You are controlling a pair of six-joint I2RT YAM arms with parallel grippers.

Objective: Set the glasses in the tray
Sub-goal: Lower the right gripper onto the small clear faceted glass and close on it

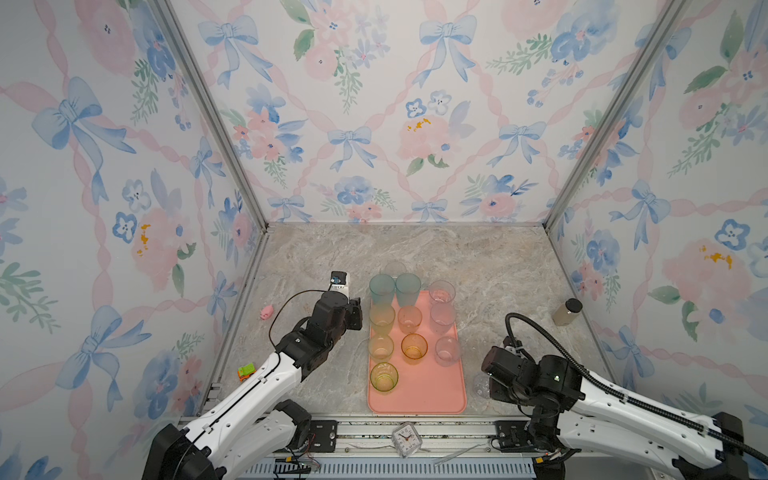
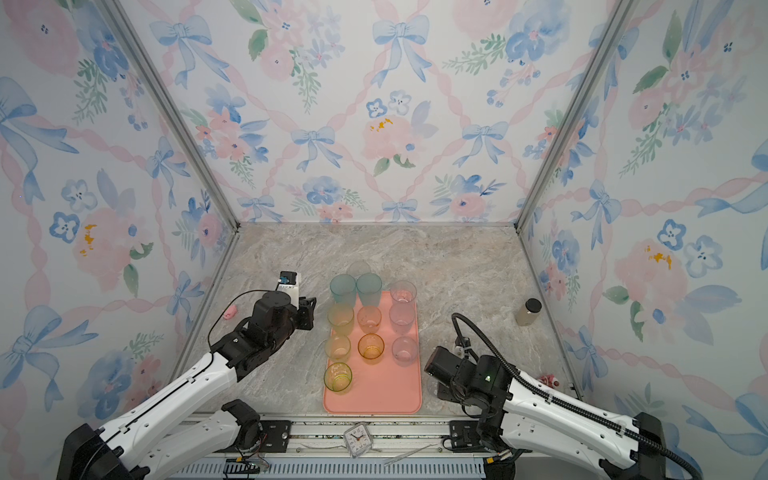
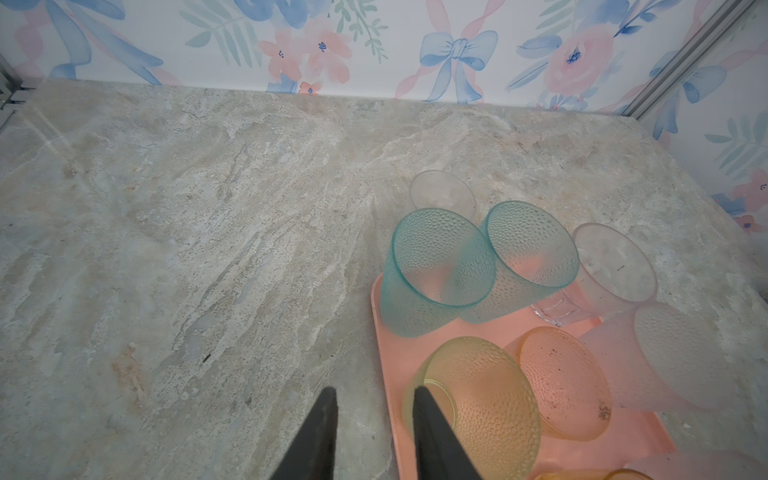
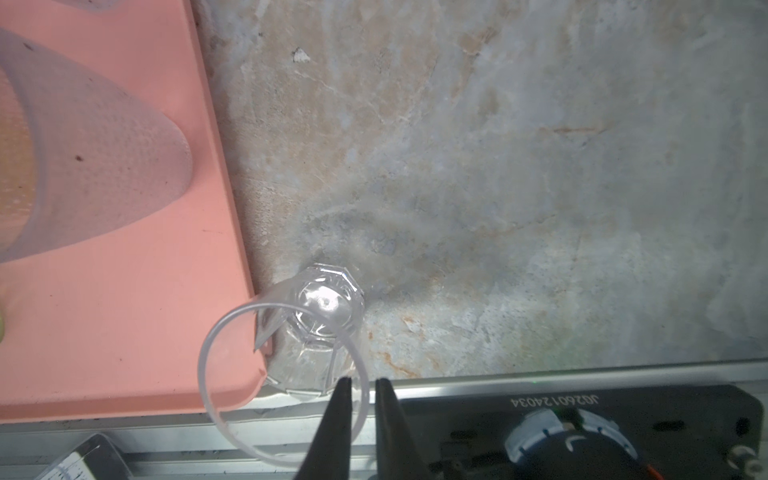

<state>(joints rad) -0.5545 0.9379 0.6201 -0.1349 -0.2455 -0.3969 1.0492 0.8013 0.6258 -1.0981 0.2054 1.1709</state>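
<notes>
Just beside the tray's (image 1: 419,395) near right corner, the right fingers (image 4: 386,411) stand open around the rim of a clear glass (image 4: 320,307), not yet in. About ten glasses stand inside. The left fingers (image 3: 320,432) are apart, empty. One far glass (image 1: 395,268) remains on the surface (image 1: 498,270) beyond.

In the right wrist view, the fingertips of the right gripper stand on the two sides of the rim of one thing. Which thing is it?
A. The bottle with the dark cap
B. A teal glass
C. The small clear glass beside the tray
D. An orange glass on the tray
C: the right gripper has one fingertip inside and one outside the rim of the small clear glass, which is just off a corner of the tray.
</notes>
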